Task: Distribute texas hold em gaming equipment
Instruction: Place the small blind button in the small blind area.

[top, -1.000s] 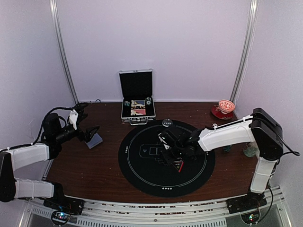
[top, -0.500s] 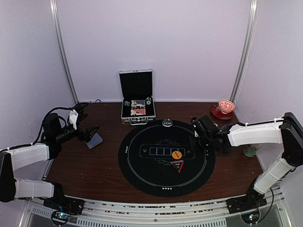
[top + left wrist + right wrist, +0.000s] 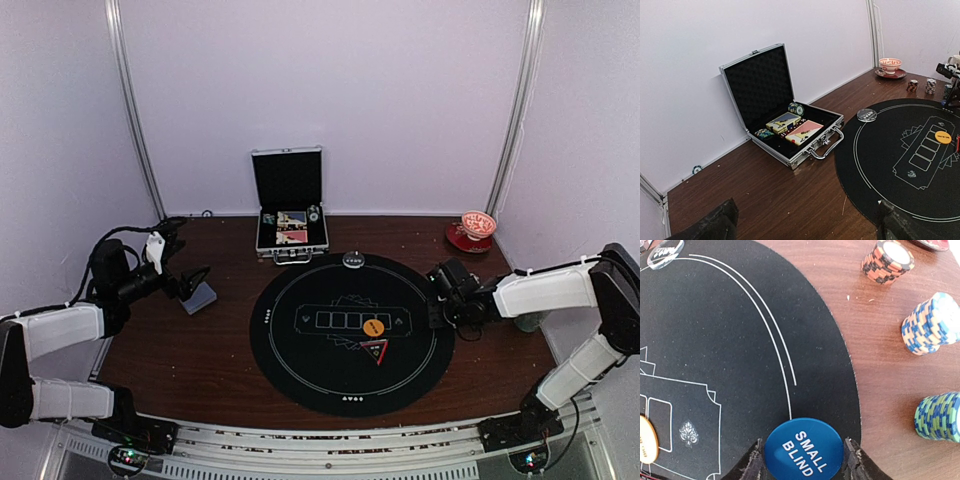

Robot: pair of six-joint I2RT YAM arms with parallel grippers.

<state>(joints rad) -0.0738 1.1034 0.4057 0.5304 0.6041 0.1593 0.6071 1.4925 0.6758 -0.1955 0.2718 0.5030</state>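
Plainly, the right gripper (image 3: pixel 803 462) stands half open, jaws pressed on opposite edges of one blue disc (image 3: pixel 803 446) at the mat's (image 3: pixel 740 340) right rim. It looks light, stiff and slick, so gripping it by the rim suits. Three chip stacks (image 3: pixel 887 261) stand just off the mat and one orange disc (image 3: pixel 645 440) lies on it. Left gripper (image 3: pixel 805 227), well left of the mat, gapes empty.

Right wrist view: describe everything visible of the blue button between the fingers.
The blue button is a flat, round, glossy disc printed SMALL BLIND in white, face-up, its lower edge out of frame. The right gripper clamps its two sides with black fingers. It is over the rim of the black mat, near the white ring lines; contact with the mat is unclear.
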